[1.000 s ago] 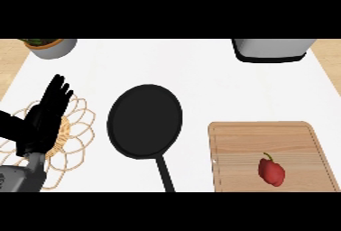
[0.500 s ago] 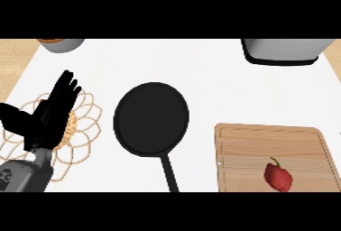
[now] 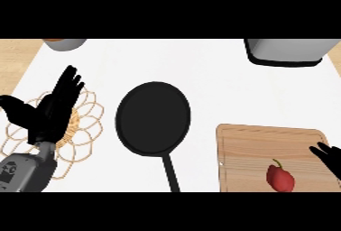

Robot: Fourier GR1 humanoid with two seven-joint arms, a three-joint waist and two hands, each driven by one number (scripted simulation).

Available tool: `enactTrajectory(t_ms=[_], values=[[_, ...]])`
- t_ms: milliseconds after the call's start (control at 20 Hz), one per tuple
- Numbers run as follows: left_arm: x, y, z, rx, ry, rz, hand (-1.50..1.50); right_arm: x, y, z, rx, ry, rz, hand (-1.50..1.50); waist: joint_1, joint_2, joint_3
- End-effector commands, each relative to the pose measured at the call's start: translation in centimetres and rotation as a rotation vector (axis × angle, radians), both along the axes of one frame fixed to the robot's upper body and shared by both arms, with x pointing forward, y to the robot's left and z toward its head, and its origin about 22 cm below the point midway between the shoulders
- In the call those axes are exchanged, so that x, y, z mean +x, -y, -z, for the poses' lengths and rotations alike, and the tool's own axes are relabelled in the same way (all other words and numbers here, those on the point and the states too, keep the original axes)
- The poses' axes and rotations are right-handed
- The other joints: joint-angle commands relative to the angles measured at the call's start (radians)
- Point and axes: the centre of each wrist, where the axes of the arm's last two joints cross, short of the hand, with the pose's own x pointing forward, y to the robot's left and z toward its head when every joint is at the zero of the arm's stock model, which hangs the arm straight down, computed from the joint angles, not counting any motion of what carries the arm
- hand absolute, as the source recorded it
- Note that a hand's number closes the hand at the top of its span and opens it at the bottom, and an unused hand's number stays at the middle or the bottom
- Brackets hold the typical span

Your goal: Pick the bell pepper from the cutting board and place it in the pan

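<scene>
Right hand (image 3: 328,155) at right edge of cutting board (image 3: 256,140), fingers straight, holding nothing, near red bell pepper (image 3: 280,177) lying on board. Black pan (image 3: 153,118) left of board on white surface (image 3: 200,67). Left hand (image 3: 50,113) open, resting over wire trivet (image 3: 86,131).

- white counter (image 3: 213,72), wood edges at both sides
- black pan (image 3: 153,118) centre, handle toward the near edge
- cutting board (image 3: 253,153) right of the pan
- wire trivet (image 3: 83,131) left
- grey appliance (image 3: 288,50) far right, bowl (image 3: 64,43) far left
</scene>
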Motion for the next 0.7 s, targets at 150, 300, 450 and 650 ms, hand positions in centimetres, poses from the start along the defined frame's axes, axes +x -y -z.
enactTrajectory(t_ms=[150, 300, 450, 650], values=[[-0.5, 0.1, -0.6, 0.001, -0.007, -0.008, 0.0, 0.7, -4.4, 0.3, -0.147, -0.084, -0.051, -1.5, -0.015, -0.008, 0.001], [-0.6, -0.4, 0.0, 0.012, 0.005, -0.023, 0.0, -0.3, -5.8, 1.7, -0.238, -0.064, -0.046, -1.5, -0.026, -0.01, 0.001], [-1.3, -0.6, -0.6, 0.0, -0.006, -0.024, 0.0, 0.9, -6.5, 1.7, -0.29, -0.047, -0.035, -1.5, -0.023, -0.01, 0.001], [-1.5, -0.9, 1.1, -0.005, -0.015, -0.015, 0.0, 2.2, -8.4, 3.2, -0.279, -0.032, -0.044, -1.5, -0.029, -0.01, 0.001]])
